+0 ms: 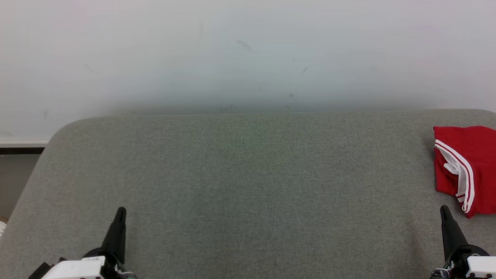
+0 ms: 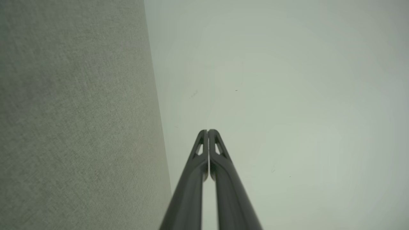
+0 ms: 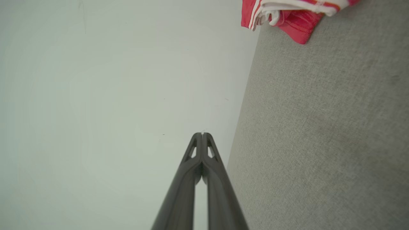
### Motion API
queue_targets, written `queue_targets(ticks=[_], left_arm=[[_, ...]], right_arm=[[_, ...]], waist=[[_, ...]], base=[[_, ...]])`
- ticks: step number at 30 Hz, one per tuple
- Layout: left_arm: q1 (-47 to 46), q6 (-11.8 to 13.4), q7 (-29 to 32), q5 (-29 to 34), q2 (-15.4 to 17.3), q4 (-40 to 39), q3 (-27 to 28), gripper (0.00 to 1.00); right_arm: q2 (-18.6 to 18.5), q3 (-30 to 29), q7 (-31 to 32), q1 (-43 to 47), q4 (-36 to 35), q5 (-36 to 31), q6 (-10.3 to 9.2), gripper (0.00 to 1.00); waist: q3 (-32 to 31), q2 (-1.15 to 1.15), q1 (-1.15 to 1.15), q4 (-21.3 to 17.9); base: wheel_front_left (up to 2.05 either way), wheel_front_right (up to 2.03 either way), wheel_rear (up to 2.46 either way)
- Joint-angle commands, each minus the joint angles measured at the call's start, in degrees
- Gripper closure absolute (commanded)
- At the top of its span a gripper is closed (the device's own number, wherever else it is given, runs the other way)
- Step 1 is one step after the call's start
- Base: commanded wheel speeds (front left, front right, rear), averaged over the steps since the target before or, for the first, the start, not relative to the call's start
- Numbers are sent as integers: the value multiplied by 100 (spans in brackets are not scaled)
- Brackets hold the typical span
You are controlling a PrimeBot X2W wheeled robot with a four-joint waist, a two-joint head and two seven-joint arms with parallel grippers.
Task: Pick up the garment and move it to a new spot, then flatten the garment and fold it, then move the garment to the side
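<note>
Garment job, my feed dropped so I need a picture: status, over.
Left gripper shut, empty. Right gripper shut, empty, just short of the garment. Garment lies folded at the grey surface's right edge. Nothing in between.

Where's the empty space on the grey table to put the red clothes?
The grey table is bare from its rounded left corner across the middle, between the left gripper and the right gripper, back to the wall. Only the right edge is crowded: the red garment lies there, just beyond the right gripper.
</note>
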Motion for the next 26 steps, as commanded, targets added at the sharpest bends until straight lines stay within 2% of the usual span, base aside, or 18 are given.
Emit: queue_targets(ticks=[1,26], left_arm=[[-51,-29,18,33,23,4,21,100],[-52,-29,34,52,13,5,34,100]], right_arm=[[-49,-18,24,-73,-18,11,-12,100],[-49,-17,24,-72,-18,11,-12,100]], waist=[[0,0,0,0],[0,0,0,0]], base=[[0,0,0],[0,0,0]])
